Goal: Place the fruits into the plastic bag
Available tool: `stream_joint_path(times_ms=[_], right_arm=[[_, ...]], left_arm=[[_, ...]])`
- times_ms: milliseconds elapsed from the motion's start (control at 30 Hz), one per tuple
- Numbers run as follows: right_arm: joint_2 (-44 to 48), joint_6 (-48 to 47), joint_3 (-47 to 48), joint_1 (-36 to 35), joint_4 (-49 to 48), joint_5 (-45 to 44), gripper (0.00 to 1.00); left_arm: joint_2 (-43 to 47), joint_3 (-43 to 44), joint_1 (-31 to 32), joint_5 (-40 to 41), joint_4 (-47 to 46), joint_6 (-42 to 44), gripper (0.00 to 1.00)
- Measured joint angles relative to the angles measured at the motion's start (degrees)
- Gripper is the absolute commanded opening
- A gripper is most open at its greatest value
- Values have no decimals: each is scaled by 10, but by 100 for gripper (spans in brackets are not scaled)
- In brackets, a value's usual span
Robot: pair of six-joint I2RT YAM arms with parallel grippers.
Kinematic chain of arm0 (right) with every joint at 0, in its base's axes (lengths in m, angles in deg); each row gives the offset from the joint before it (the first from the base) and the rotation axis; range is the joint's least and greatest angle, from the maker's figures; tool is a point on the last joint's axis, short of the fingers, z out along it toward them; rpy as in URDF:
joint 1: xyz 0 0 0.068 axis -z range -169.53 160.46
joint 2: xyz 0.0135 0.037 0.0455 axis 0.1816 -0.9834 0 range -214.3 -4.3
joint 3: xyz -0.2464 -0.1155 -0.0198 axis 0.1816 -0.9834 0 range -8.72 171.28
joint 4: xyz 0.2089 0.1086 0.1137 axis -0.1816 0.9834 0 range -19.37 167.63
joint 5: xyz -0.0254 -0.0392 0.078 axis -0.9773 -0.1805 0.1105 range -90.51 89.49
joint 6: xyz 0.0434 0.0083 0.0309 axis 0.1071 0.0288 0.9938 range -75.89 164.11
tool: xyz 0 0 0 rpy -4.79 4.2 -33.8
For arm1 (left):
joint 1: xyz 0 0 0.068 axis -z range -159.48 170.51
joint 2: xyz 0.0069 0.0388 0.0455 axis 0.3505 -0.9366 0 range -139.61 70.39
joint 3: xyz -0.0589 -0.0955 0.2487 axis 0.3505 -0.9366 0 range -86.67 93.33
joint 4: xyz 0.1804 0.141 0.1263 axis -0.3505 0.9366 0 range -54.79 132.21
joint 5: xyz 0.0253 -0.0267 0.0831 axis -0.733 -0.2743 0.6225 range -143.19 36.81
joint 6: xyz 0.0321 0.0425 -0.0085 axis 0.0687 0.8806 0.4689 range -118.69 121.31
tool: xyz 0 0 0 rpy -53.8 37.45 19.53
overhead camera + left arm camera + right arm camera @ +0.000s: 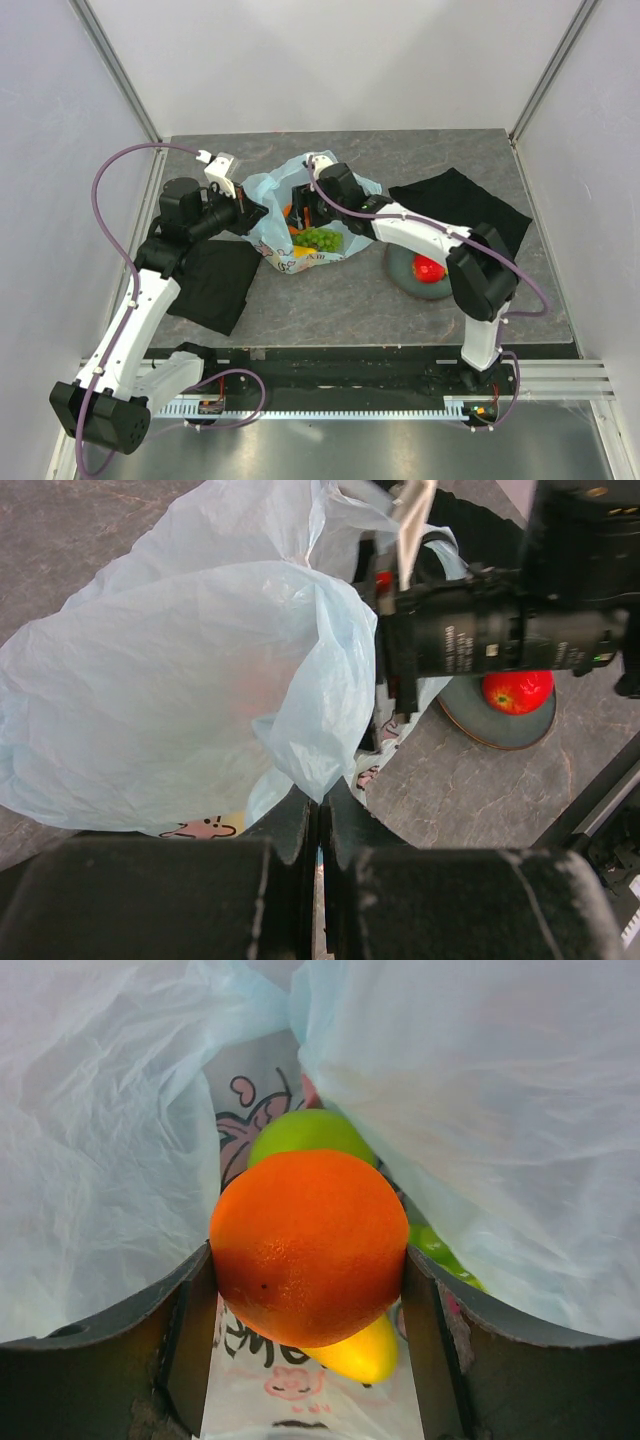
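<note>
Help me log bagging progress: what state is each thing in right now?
bag: open, edge lifted
left hand: shut on bag's edge
right hand: inside bag, shut on orange
orange: gripped, inside bag
green apple: loose in bag
yellow fruit: loose in bag
grapes: loose in bag
red apple: on plate, outside bag

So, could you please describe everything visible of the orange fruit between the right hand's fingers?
The round orange fruit has finely dimpled skin with one small dark speck and looks undamaged. It sits clamped in the right hand, both dark fingers pressing its sides, inside the mouth of the translucent light-blue plastic bag. Beyond it lie a green apple and a yellow oblong fruit; contact with them is unclear.
</note>
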Motion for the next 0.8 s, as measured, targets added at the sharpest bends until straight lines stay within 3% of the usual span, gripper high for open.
stream_joint_path(times_ms=[133, 200, 500, 800], right_arm=[[-36, 4, 23, -12, 11, 19, 89], [-38, 6, 24, -16, 22, 26, 98], [14, -29, 0, -13, 34, 1, 98], [318, -40, -147, 64, 65, -147, 98]], left_arm=[[0, 0, 0, 0, 0, 0, 2], [-1, 0, 0, 0, 0, 0, 2], [-1, 0, 0, 0, 0, 0, 2], [-1, 0, 0, 0, 0, 0, 1]])
